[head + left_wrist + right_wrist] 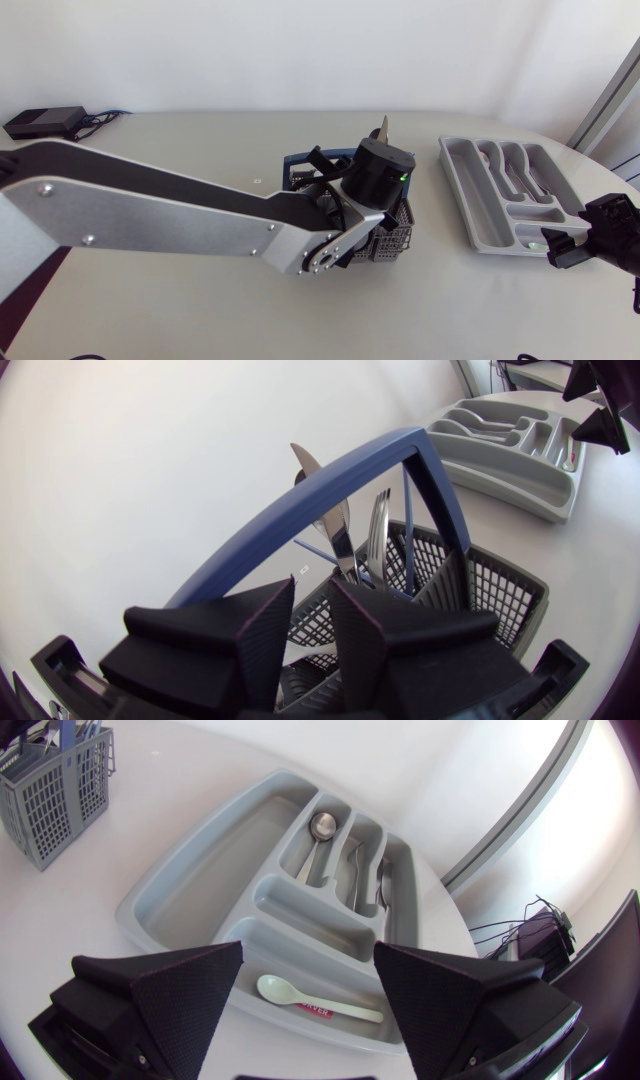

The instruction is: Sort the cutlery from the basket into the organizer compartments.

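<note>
Head view: the left arm crosses the table from the left edge, and its wrist stands directly over the basket, hiding most of it. A knife rises above the wrist with its tip pointing up and away from the arm. A black box with a cable lies at the far left corner, well apart. The organizer lies to the right, its long axis running far to near, and the cutlery in its long compartments lies along that axis. The right gripper sits just beside the organizer's near end. Left wrist view: the left gripper shows a narrow gap between its fingers, with the basket's mesh and a pale piece of cutlery seen through the gap. The blue handle of the basket arches across just ahead of it. Behind the handle, the knife and a fork stand near upright in the grey mesh, and the knife's lower end is hidden behind one fingertip. Right wrist view: the right gripper's fingers are spread wide above the organizer's near end. A white spoon lies crosswise in the nearest compartment with its bowl toward the basket side. Its pink label carries print too small to read. A metal spoon lies lengthwise in a long compartment, bowl at the far end.
</note>
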